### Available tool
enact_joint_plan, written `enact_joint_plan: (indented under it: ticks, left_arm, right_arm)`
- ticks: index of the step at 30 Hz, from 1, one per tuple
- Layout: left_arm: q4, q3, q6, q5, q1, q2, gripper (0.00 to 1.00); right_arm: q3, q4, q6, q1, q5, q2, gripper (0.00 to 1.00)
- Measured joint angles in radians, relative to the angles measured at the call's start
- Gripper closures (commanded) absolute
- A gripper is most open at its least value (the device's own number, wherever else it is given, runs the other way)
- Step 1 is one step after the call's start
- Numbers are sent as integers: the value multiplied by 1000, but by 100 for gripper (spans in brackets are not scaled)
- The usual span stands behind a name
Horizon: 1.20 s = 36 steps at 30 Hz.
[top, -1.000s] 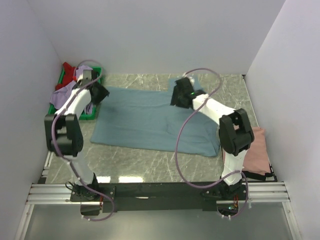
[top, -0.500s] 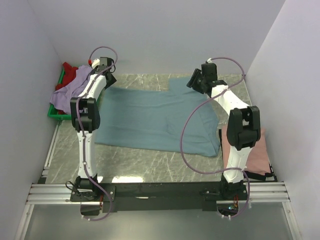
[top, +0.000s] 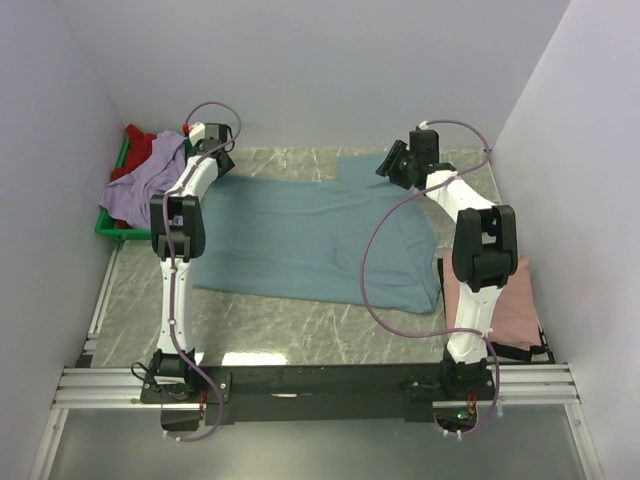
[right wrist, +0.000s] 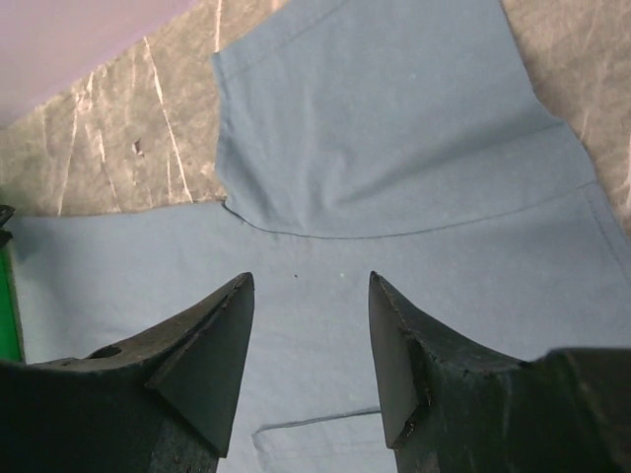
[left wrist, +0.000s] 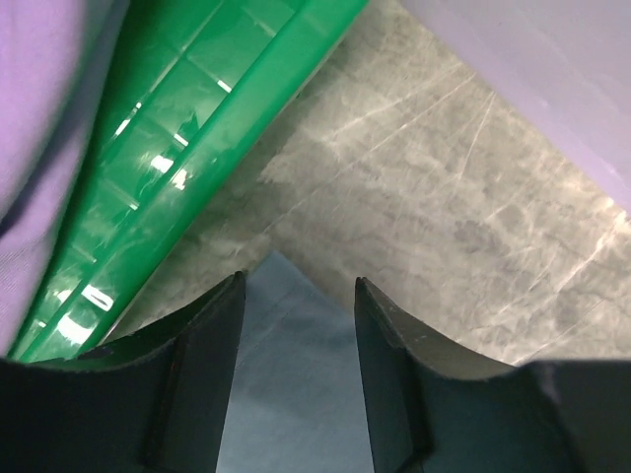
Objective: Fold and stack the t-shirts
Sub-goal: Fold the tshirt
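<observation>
- The grey-blue t-shirt [top: 310, 235] lies spread flat across the middle of the table [top: 280, 325], its length running left to right. One short sleeve points toward the back wall near the right end. The cloth is mostly smooth, with soft creases toward its right edge.
- The lavender t-shirt [top: 140, 185] is a crumpled heap at the far left, draped over the green tray [top: 120, 232] and spilling past its rim.
- The red t-shirt [top: 140, 147] is bunched behind the lavender one, at the back of the tray by the left wall.
- The salmon pink t-shirt [top: 508, 300] lies as a flat patch at the table's right near corner, close beside the grey-blue one and partly hidden.
</observation>
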Motion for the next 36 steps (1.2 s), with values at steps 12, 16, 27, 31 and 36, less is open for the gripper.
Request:
enact_joint_plan:
  ticks: [12, 16, 27, 31, 36]
  left_arm:
    - [48, 41, -5, -2, 0, 33, 55]
    - [50, 45, -8, -3, 0, 37, 55]
    - [-17, 79, -5, -9, 0, 41, 55]
    - [-37, 90, -1, -9, 0, 42, 55]
    - [-71, 112, 1, -9, 0, 50, 55]
  right_arm:
    - [23, 12, 9, -51, -83, 49, 44]
    - [33, 5, 18, -77, -111, 73, 44]
    - [55, 18, 47, -106, -169, 98, 44]
    - [55, 22, 57, -111, -192, 103, 44]
    - [55, 43, 75, -132, -223, 103, 44]
